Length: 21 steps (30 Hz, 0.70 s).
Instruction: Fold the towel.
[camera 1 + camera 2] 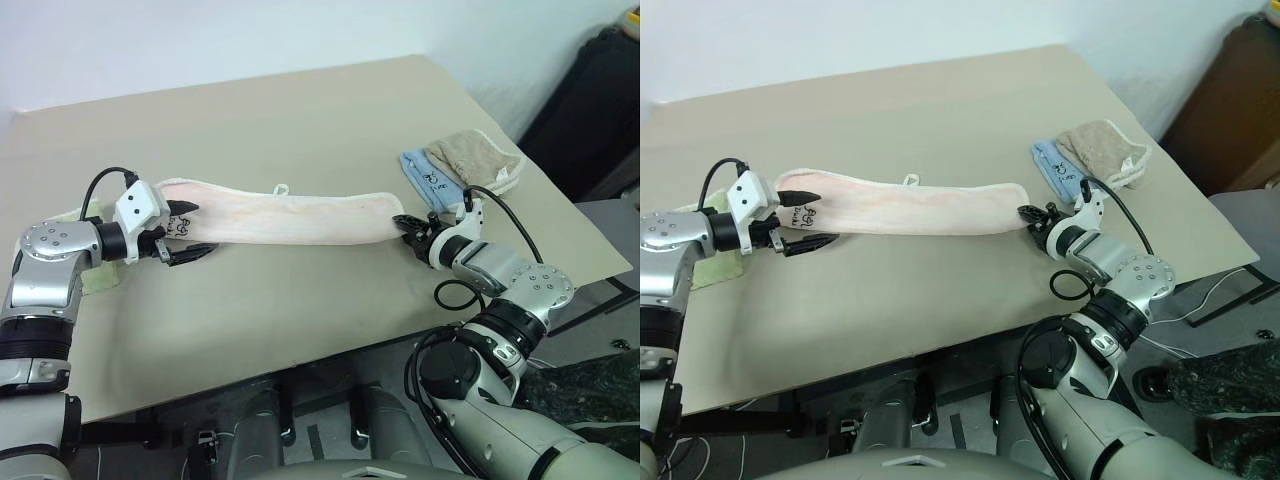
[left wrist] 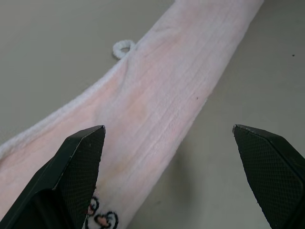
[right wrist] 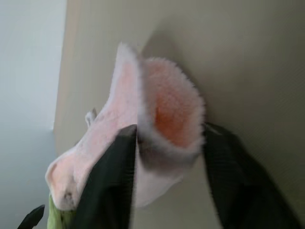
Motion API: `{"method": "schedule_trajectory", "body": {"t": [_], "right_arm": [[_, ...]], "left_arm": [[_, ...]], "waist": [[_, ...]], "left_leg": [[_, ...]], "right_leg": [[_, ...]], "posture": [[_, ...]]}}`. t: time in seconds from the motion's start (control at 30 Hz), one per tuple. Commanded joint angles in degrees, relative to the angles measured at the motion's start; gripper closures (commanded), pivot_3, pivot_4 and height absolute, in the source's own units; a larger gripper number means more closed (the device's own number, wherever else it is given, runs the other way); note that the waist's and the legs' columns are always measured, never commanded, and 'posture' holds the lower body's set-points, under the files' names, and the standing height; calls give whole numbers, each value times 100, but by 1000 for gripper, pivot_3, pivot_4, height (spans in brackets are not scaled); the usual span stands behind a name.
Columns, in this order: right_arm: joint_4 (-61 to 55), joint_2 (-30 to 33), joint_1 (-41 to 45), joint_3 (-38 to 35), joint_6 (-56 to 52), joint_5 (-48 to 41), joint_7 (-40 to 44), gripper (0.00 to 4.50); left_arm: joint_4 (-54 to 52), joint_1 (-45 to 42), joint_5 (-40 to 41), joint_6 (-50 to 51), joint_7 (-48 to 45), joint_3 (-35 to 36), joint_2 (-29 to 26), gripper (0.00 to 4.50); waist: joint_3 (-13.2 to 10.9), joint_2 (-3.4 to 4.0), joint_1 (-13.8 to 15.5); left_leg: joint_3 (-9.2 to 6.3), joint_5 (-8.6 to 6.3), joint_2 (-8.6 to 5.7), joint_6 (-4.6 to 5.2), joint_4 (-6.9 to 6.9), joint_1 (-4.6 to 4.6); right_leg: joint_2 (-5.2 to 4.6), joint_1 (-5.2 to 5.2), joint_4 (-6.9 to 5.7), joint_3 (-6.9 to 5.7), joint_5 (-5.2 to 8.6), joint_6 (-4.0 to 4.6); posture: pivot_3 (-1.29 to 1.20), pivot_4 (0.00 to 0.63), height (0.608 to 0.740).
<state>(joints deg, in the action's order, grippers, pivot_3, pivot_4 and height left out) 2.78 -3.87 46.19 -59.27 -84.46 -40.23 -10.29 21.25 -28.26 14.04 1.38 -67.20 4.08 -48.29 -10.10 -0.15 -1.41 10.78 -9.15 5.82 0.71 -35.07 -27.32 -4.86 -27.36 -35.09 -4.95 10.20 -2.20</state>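
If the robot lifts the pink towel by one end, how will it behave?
The towel is probably floppy: its end curls between the right gripper fingers. It looks light, thin terry. Lifted by one end, it would likely sag and drag along the table.

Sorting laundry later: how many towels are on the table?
4: pink towel across the middle, green towel under the left arm, blue towel and tan towel at the right edge.

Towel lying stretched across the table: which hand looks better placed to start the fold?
Probably the right hand: its fingers already close around the towel end, which bunches between them. The left hand is open, straddling the other end without gripping.
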Motion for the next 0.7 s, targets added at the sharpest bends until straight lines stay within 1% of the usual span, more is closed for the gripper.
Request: {"method": "schedule_trajectory", "body": {"t": [0.03, 0.07, 0.1, 0.2, 0.33, 0.4, 0.47, 0.53, 0.6, 0.67, 0.7], "right_arm": [[-64, 101, 166, -11, 99, -223, -54, 3947], [-33, 206, 202, -3, 151, -236, -54, 4318], [8, 294, 233, 7, 196, -249, -53, 4466], [351, 928, 406, 166, 463, -201, 106, 4466], [915, 1788, 539, 748, 774, -91, 546, 4466], [1100, 2202, 519, 1311, 961, 61, 907, 4466], [1140, 2752, 470, 2384, 1322, 399, 1591, 4466], [1108, 3100, 441, 3288, 1674, 669, 2184, 4466], [1071, 3218, 531, 3926, 1893, 786, 2643, 4466], [944, 3274, 692, 4838, 2121, 1015, 3183, 4466], [929, 3298, 745, 5148, 2188, 1109, 3374, 4466]], "left_arm": [[-268, 72, 90, 118, 40, 126, -29, 0], [-342, 120, 111, 168, 40, 128, -24, 0], [-391, 143, 122, 208, 45, 124, -18, 0], [-638, 316, 177, 357, 7, 102, -6, 0], [-851, 456, 202, 498, 8, 78, 29, 0], [-945, 513, 215, 560, 8, 57, 53, 0], [-1066, 595, 221, 607, 6, 24, 96, 0], [-1137, 643, 217, 653, 16, 7, 137, 0], [-1180, 668, 206, 677, 38, -25, 183, 0], [-1232, 679, 217, 725, 50, -57, 246, 0], [-1248, 682, 217, 740, 51, -61, 264, 0]], "waist": [[0, 0, -33], [0, 0, -55], [0, 0, -72], [-1, 2, -114], [-1, 2, -126], [-1, 1, -131], [-4, 6, -138], [-5, 7, -152], [-4, 6, -195], [-5, 6, -247], [-5, 6, -268]], "left_leg": [[-3, 0, 0, 0, -1, 0], [-6, 0, 0, 0, -1, 0], [-6, 0, 0, 0, -2, -2], [-3, 0, -3, 0, -7, -3], [-2, 0, -7, 0, -6, -3], [-10, 0, -6, 0, -5, -2], [-13, 0, -6, 0, -3, -1], [-15, 1, -7, 0, -3, -1], [-23, 1, -7, 0, -7, 0], [-27, 1, -6, 1, -10, 1], [-28, 1, -6, 1, -11, 1]], "right_leg": [[3, 0, 1, 1, 0, 0], [4, 0, 2, 2, 1, 0], [4, 0, 3, 2, 1, -1], [-4, 3, 4, 3, 0, -1], [-9, 2, 8, 4, 1, -1], [-3, 1, 9, 4, 1, -1], [1, -1, 9, 6, 2, -1], [0, -5, 8, 13, 2, -2], [3, -4, 8, 14, 2, -3], [7, -1, 8, 15, 3, -3], [7, -2, 6, 15, 2, -3]], "posture": [[0, 150, 740], [0, 150, 740], [0, 150, 740], [0, 150, 740], [0, 150, 740], [0, 150, 740], [0, 150, 740], [0, 150, 740], [0, 150, 740], [0, 150, 740], [0, 150, 740]]}}
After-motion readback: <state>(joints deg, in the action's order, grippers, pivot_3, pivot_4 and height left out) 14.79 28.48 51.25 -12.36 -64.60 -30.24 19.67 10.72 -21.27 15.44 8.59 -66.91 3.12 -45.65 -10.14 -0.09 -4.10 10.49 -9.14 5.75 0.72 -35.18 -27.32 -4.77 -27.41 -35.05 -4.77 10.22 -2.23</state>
